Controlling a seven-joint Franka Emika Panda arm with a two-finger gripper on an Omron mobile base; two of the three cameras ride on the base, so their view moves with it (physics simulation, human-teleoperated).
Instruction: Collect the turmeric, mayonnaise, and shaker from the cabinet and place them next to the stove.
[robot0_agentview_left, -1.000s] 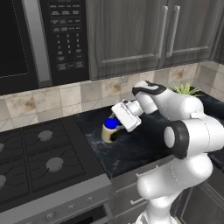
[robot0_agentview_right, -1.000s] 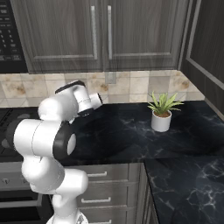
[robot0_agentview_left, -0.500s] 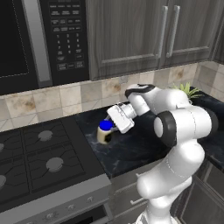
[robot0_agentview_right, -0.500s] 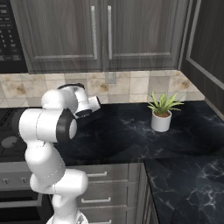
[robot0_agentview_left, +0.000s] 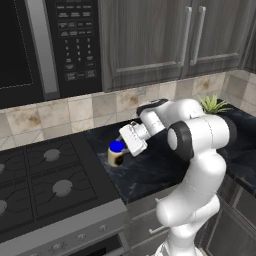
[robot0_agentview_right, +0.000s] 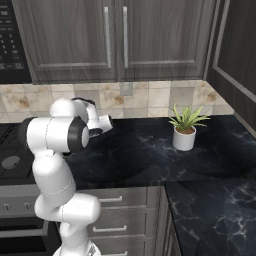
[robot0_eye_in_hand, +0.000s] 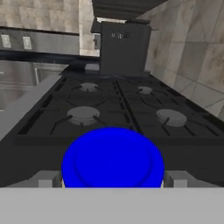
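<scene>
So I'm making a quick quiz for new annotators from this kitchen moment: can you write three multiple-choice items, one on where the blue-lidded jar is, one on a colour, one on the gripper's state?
1. Where does the mayonnaise stand?
A. on the countertop just right of the stove
B. on a burner
C. beside the potted plant

2. What colour is its lid?
A. grey
B. black
C. bright blue

3. How is the gripper at the jar?
A. shut with no jar near it
B. jaws wide on either side of the lid
C. raised high over the cabinet doors

Answers:
1. A, the left base view shows the jar on black marble by the cooktop's edge.
2. C, the hand view shows a blue disc.
3. B, the fingertips flank the lid in the hand view; an actual grip cannot be told.
</scene>
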